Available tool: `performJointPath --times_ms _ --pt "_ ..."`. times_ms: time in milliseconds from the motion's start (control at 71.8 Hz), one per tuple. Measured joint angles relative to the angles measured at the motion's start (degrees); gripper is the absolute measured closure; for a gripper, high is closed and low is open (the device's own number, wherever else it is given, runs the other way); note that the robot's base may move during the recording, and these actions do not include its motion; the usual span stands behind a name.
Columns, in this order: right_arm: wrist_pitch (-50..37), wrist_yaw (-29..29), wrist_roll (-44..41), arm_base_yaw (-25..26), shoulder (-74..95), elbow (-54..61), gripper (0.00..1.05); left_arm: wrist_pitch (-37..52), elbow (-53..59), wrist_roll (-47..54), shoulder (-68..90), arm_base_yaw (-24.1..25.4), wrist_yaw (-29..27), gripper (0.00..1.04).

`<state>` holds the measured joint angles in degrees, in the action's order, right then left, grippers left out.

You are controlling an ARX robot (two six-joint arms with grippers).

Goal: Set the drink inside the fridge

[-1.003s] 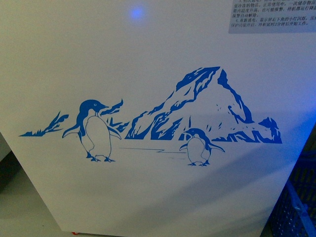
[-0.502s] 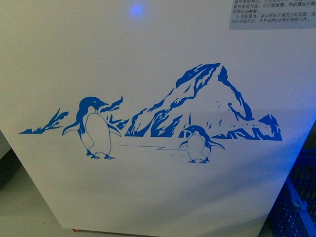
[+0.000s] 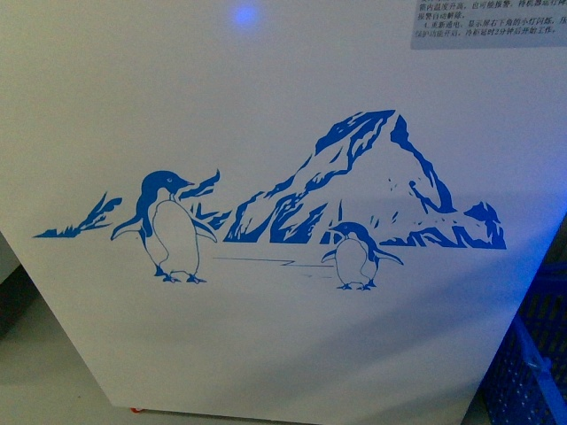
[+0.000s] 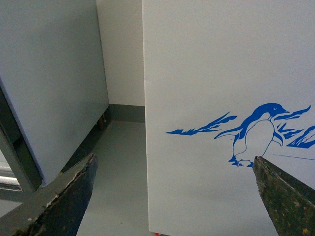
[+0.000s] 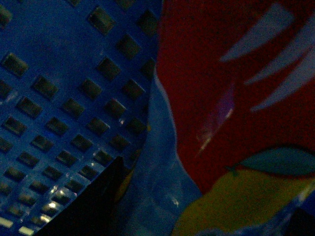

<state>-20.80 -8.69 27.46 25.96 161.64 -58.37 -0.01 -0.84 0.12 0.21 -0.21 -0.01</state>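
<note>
The drink is not being identified with certainty: a red-printed pack [image 5: 221, 98] is being viewed close up inside a blue crate [image 5: 59, 73], presumably for pickup. Whether the right claw [image 5: 197, 216] is gripping cannot be told. The fridge [image 3: 266, 336] is being faced; the left claw [image 4: 172, 196] is being held apart, empty.

The fridge [image 3: 266, 354] front is smooth white sheet with a soft sheen, its penguin picture [image 3: 354, 186] a flat blue print and its sticker [image 3: 487, 22] paper-like. The left gripper [image 4: 173, 162] has dark, rough, scuffed fingers [image 4: 283, 196] with pale chipped edges. The crate [image 5: 59, 98] is blue perforated plastic, and the wrapper [image 5: 221, 98] is glossy film printed red and yellow.
</note>
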Motion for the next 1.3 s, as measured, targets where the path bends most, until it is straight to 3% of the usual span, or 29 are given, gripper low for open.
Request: performJointPath --times_ms 362,571,934,1129,1296 --pt "-0.4 4.3 -4.0 -2.9 -27.7 11.7 0.63 0.0 0.0 0.0 0.0 0.0 0.0 0.08" --pt "7.6 12.6 -12.3 -4.5 -64.5 23.0 0.64 0.0 0.0 0.0 0.0 0.0 0.0 0.08" --pt "18.4 22.9 -22.9 -6.1 -109.8 24.6 0.64 0.0 0.0 0.0 0.0 0.0 0.0 0.08" --pt "24.9 23.1 -24.0 -9.5 -123.9 23.9 0.64 0.0 0.0 0.0 0.0 0.0 0.0 0.08" --pt "27.6 19.1 -23.5 -13.5 -130.2 23.8 0.64 0.0 0.0 0.0 0.0 0.0 0.0 0.08"
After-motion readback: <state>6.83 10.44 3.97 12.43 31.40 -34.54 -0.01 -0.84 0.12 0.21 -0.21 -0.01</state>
